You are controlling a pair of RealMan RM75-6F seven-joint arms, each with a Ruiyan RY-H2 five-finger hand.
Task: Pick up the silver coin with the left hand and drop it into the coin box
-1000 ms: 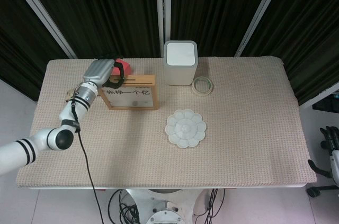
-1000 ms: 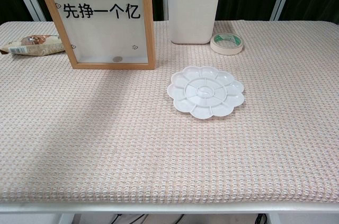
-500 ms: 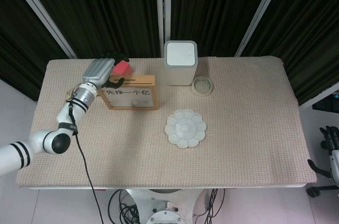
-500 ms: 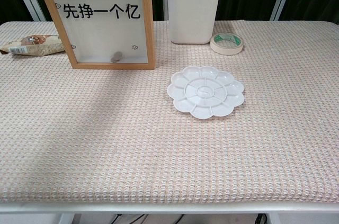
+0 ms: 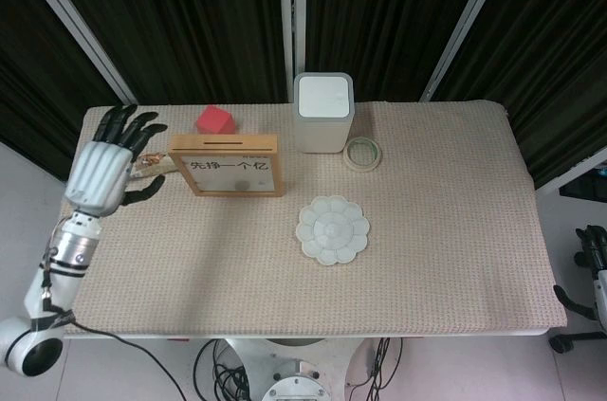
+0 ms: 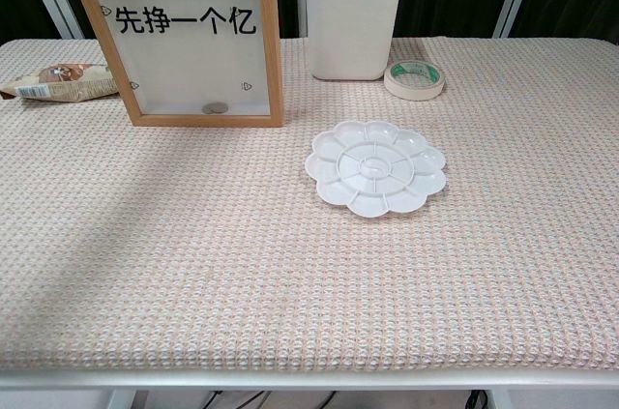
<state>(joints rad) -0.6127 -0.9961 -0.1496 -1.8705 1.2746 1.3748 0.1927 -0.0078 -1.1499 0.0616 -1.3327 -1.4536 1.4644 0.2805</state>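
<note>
The wooden-framed coin box [image 5: 229,165] stands upright at the back left of the table, its slot on top. Through its clear front the silver coin [image 6: 215,108] shows, lying flat on the box's floor. My left hand [image 5: 102,172] hovers to the left of the box, apart from it, with its fingers spread and nothing in it. The chest view does not show this hand. Only the dark fingers of my right hand [image 5: 597,247] show at the far right edge, off the table.
A red block [image 5: 215,120] sits behind the box. A snack packet [image 6: 54,80] lies left of it, under my left hand. A white bin [image 5: 323,113] and a tape roll [image 5: 362,153] stand at the back centre. A white flower-shaped palette [image 5: 332,228] lies mid-table.
My left hand has pulled back from the top of the box to the left and spread its fingers. The coin bounced inside the box and has settled flat.
</note>
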